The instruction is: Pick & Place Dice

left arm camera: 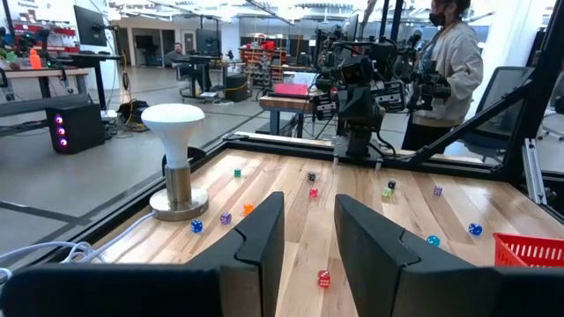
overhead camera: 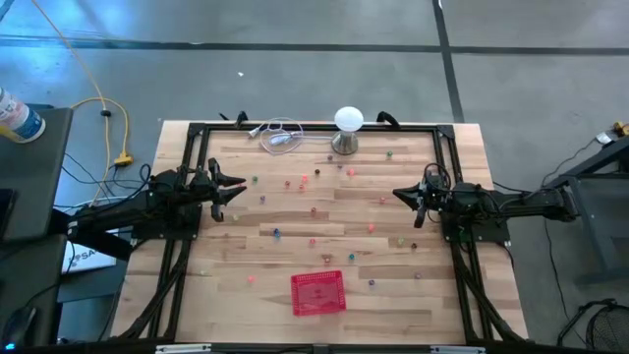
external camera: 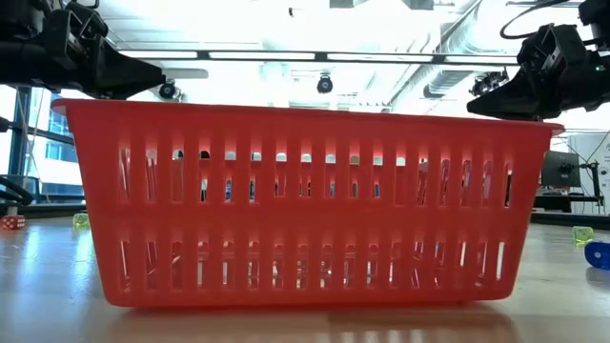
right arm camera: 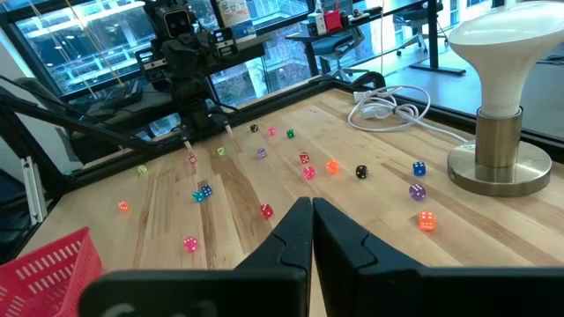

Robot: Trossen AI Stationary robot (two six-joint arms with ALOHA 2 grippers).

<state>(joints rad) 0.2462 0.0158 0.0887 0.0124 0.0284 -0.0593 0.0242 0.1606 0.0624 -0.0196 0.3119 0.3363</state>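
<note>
So, your dice (overhead camera: pixel 314 209) are scattered loose across the middle and far half of the wooden table (overhead camera: pixel 393 295), too small from above to tell colours apart with any certainty; up close you get a red one (left arm camera: pixel 323 278) just ahead of the left gripper (left arm camera: pixel 308 233) and an orange one (right arm camera: pixel 426 221) near the lamp-like stand (right arm camera: pixel 500 106). Your red mesh basket (overhead camera: pixel 318 292) sits near the front edge, and the level camera is blocked almost wholly by its wall, so you can't make out anything inside from there; from overhead it looks bare. Left gripper hovers at the table's left side, fingers parted a narrow way, holding nothing. Right gripper (right arm camera: pixel 311 231) hovers at the right side, fingers pressed together, empty. White cable (overhead camera: pixel 280 136) coils beside the stand. Beyond the table, a person (left arm camera: pixel 449 66) stands in the workshop.
</note>
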